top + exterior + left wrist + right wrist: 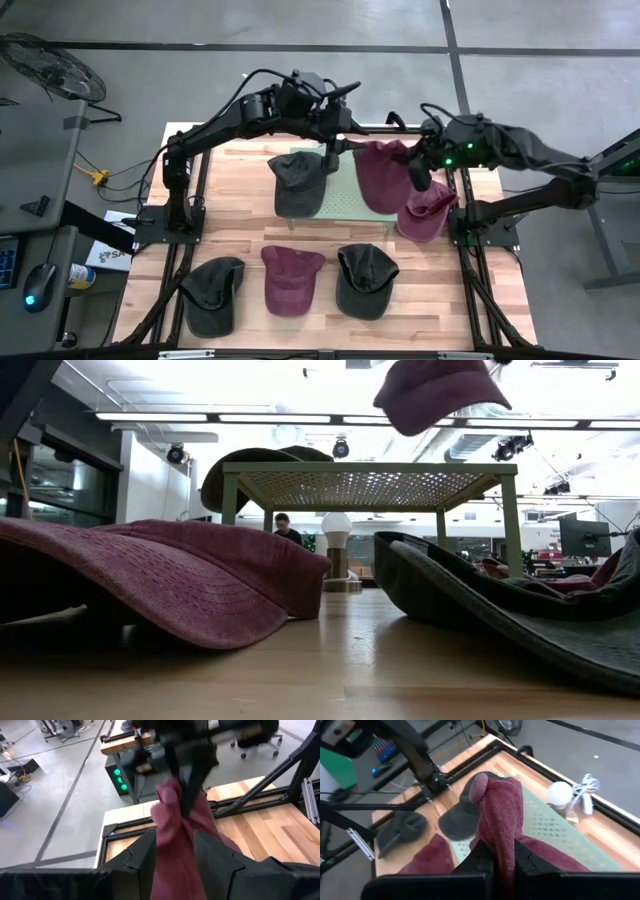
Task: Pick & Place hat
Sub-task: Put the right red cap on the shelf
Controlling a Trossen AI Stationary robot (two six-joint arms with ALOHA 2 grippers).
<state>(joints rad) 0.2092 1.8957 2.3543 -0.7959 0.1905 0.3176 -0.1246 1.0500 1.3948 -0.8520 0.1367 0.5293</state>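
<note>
- The right arm is hanging onto a maroon hat (383, 172) up in the air, over the far right part of the green mesh rack (350, 200).
- The right gripper (503, 862) is pinched tight on the hat's fabric; the cloth is bunching up between its two fingers.
- The left gripper (174, 852) is sitting partway open around the other side of the same hat, with fabric running between its fingers (145, 851).
- In the low view the hat is floating well above the rack top, not touching it.
- A dark grey hat (300, 183) is lying on the left side of the rack, hanging over the left edge.
- Another maroon hat (428, 210) is sitting just off the rack's right end.
- Along the near edge of the wooden table (240, 175) three more are lined up: a dark cap (213, 293), a maroon cap (291, 279) and another dark cap (366, 280).
</note>
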